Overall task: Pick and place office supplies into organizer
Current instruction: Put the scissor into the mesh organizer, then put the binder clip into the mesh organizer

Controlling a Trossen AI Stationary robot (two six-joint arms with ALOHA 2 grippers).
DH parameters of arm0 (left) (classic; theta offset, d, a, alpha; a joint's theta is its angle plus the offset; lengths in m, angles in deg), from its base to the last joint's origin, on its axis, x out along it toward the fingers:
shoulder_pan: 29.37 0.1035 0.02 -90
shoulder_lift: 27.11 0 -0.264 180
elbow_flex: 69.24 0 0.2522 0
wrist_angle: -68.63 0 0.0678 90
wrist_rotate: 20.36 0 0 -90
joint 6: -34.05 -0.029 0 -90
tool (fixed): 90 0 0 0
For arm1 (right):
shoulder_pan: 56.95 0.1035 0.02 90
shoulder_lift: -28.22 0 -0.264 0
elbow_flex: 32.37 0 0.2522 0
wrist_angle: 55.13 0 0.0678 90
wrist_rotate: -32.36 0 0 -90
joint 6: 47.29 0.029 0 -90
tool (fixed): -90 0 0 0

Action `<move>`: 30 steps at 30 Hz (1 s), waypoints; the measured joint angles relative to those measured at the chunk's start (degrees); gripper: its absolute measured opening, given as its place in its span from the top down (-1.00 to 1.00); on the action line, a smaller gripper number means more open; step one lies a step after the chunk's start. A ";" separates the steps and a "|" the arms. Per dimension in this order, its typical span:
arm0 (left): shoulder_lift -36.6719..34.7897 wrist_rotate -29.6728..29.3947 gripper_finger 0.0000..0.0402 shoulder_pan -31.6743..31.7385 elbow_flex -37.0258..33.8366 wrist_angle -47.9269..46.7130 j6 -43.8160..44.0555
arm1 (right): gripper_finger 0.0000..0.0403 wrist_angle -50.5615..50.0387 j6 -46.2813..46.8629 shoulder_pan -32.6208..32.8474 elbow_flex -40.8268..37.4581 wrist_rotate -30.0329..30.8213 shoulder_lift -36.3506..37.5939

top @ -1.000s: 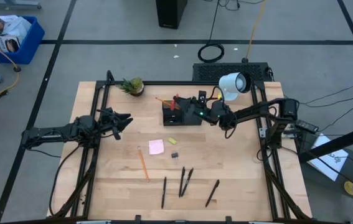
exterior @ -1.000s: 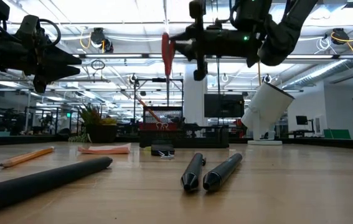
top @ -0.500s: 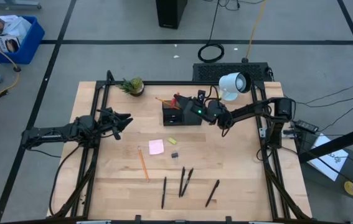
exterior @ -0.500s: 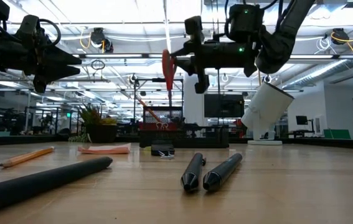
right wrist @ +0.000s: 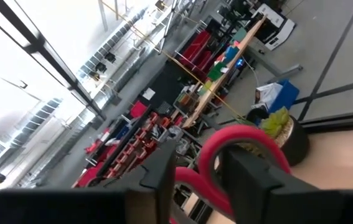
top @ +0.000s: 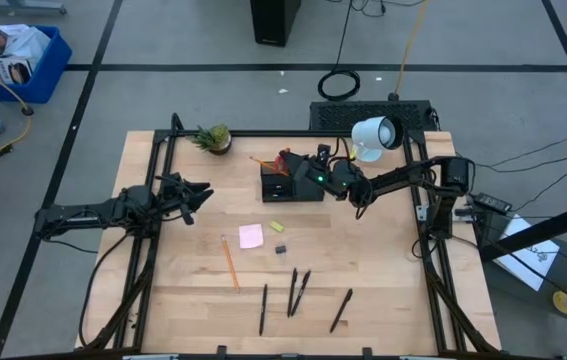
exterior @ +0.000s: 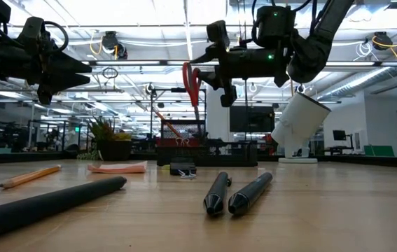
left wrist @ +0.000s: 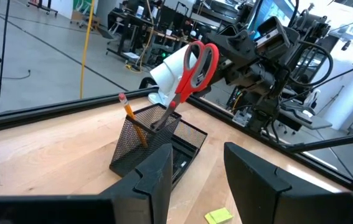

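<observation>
The right gripper (exterior: 216, 66) has let go of the red-handled scissors (left wrist: 188, 78), blades slanting down into the organizer's (left wrist: 154, 146) taller cup section beside an orange pencil (left wrist: 132, 121). The left gripper (top: 195, 197) hangs well away from the organizer, fingers parted.

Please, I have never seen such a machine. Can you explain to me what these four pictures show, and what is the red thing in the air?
This is a robot with two dark arms at a wooden table. One picture looks down from above, one looks level across the tabletop, and two come from cameras on the wrists.

The right gripper has just let go of the red scissors, blades pointing down into the black mesh organizer, where an orange pencil already stands. The left gripper waits, fingers open, over the table's left side.

On the table lie a pink note pad, another pencil, four black pens and two small pieces. A potted plant and a white lamp stand at the back.
</observation>
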State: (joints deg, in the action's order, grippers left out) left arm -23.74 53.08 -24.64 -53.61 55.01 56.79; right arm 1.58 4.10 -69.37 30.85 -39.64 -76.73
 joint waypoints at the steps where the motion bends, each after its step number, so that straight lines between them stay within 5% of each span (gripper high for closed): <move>1: 0.00 0.01 0.27 0.01 0.00 0.00 0.00 | 0.33 -0.01 0.01 0.01 0.01 -0.01 0.00; 15: -0.01 0.02 0.27 0.00 0.00 0.00 0.00 | -0.14 -4.50 -0.01 -0.01 0.09 -1.09 0.04; 20: 0.00 0.00 0.27 0.00 0.00 0.02 0.02 | -0.17 -11.84 7.38 -1.65 0.07 -4.86 0.00; 30: 0.00 0.00 0.27 0.01 0.00 0.02 0.00 | -0.16 -10.32 6.18 -2.82 0.07 -12.09 0.33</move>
State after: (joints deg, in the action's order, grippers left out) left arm -23.74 53.08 -24.63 -53.61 55.03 56.79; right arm -8.73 10.28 -72.19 30.91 -51.73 -76.40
